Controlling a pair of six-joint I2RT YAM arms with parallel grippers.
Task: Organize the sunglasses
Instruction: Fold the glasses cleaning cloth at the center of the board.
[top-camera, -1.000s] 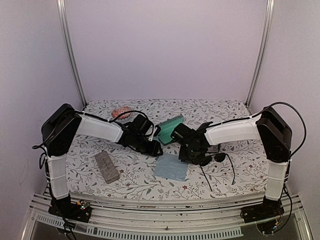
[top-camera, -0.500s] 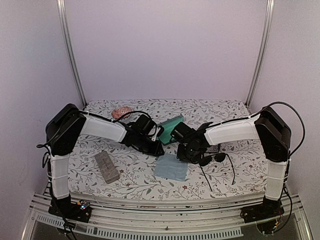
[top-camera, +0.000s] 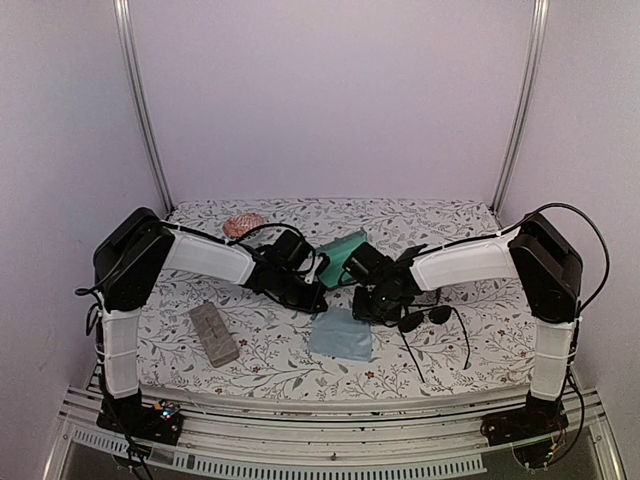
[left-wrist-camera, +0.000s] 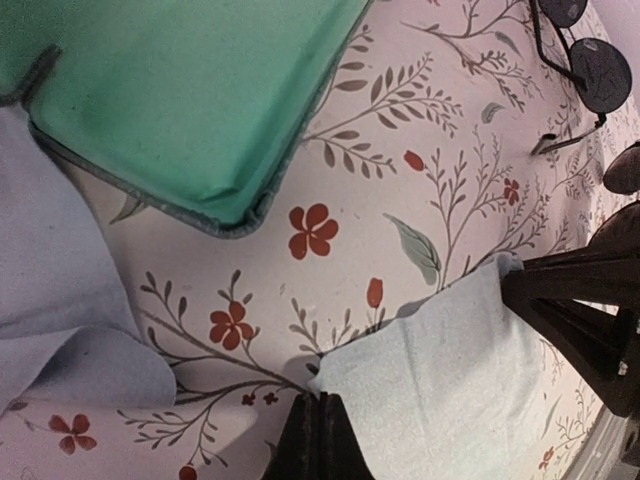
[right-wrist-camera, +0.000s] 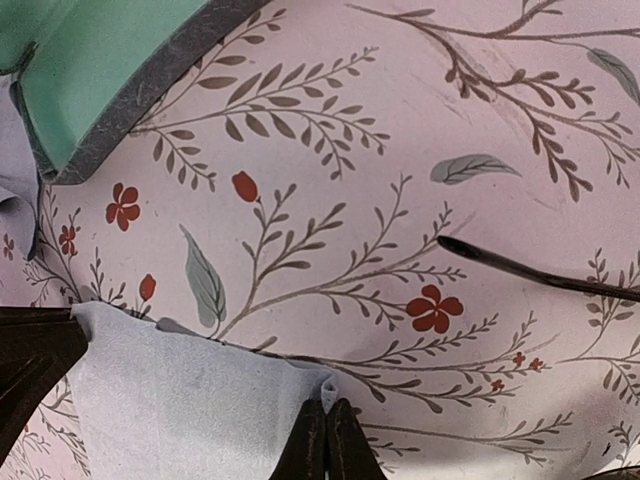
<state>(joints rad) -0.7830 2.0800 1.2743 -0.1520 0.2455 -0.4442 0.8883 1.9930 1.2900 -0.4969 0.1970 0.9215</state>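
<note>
From the top external view, I have both arms reaching in to the middle of the desk (top-camera: 440, 225). The left pincer (top-camera: 316, 300) and the right pincer (top-camera: 367, 312) are low at the two far corners of the light blue cloth (top-camera: 342, 338). The sunglasses (top-camera: 428, 318) lie on the desk just right of that cloth, close beside the right pincer, with their long arms trailing toward the near edge. A green case (top-camera: 338, 255) sits just behind the cloth, and a grey case (top-camera: 213, 333) lies well apart to the left.

On the left wrist view, my fingers are pressed together with the cloth's corner nipped between them. The fabric puckers slightly there. A second cloth (left-wrist-camera: 50, 300) lies beside the green case, and the dark lenses show at the top right corner.

On the right wrist view, that pincer is likewise fully closed, pinching the other corner. One thin black arm of the sunglasses crosses the pattern off to the right, touching nothing I hold.

I judge the step in hand to be handling the cloth, with the glasses not yet touched. The next move probably calls for opening the right pincer and then closing it again, while keeping the right wrist clear of the frame beside it.
</note>
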